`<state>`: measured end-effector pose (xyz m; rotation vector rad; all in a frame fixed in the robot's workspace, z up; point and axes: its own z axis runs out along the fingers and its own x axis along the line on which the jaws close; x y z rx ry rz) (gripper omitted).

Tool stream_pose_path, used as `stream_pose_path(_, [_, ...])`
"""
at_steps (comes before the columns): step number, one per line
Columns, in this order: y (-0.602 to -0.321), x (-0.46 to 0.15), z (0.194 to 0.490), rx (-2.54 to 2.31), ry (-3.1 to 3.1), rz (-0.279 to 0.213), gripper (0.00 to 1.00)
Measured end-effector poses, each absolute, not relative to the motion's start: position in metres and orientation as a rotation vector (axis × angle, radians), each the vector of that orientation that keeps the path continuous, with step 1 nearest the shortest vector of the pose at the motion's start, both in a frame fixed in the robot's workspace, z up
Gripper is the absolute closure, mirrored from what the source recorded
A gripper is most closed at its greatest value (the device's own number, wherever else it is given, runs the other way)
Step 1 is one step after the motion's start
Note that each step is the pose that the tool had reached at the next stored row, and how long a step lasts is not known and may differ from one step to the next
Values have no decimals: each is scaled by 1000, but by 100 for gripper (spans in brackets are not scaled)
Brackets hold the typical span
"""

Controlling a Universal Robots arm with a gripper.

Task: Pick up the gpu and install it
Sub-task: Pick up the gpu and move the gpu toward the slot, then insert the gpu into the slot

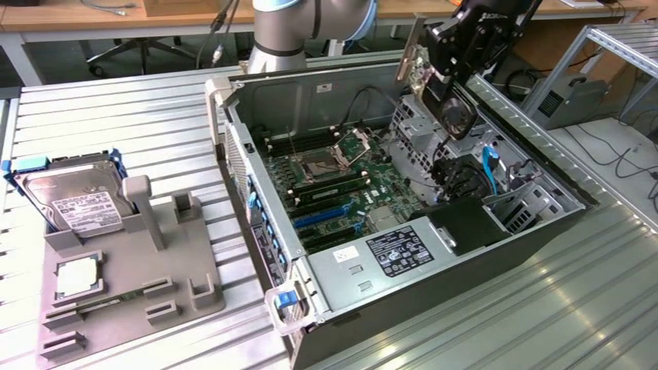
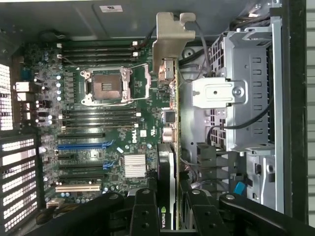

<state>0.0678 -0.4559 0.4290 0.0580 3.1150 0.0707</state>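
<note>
Arm [image 1: 293, 27] cut off by exterior view's top edge; gpu [image 2: 166, 164] end hidden (between gripper [image 2: 168, 204] fingers [image 2: 143, 212]).

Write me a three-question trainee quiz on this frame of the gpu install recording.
1. Multiple choice: the jaws of the gripper are shut on
A) a memory stick
B) the gpu
C) a loose cable

2. True or false: the gpu is already seated in a blue slot.

3. Fill in: the hard drive sits to the exterior view's ___ of the computer case.

Key
1. B
2. False: it is held up over the open computer case, clear of the slots.
3. left
</note>
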Motion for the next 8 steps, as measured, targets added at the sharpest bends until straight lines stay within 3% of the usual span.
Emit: stream_pose_path(8, [-456, 75, 429, 58, 3115, 71, 73])
